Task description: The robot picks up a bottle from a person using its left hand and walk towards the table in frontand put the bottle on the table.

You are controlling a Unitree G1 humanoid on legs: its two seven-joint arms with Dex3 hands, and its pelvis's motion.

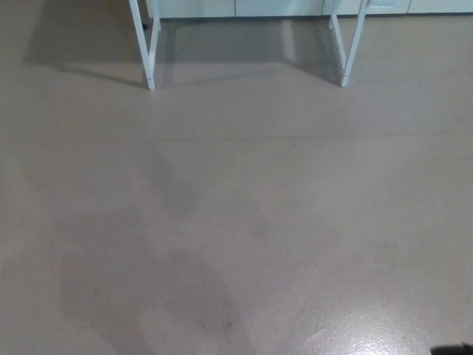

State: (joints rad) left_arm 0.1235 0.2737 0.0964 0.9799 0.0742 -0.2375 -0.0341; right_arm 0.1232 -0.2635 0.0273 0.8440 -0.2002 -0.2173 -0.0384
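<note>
No bottle and no person show in the head view. Only the white legs of the table are visible at the top: the left leg frame [148, 44] and the right leg frame [349, 44]; the tabletop is out of frame. Neither of my hands can be made out. A thin black sliver [452, 349] sits at the bottom right edge, too small to tell what it is.
A smooth grey-beige floor [236, 207] fills nearly the whole picture, with a faint seam running across it and a glare patch at the bottom right. A pale wall base or cabinet front [244, 7] runs behind the table legs.
</note>
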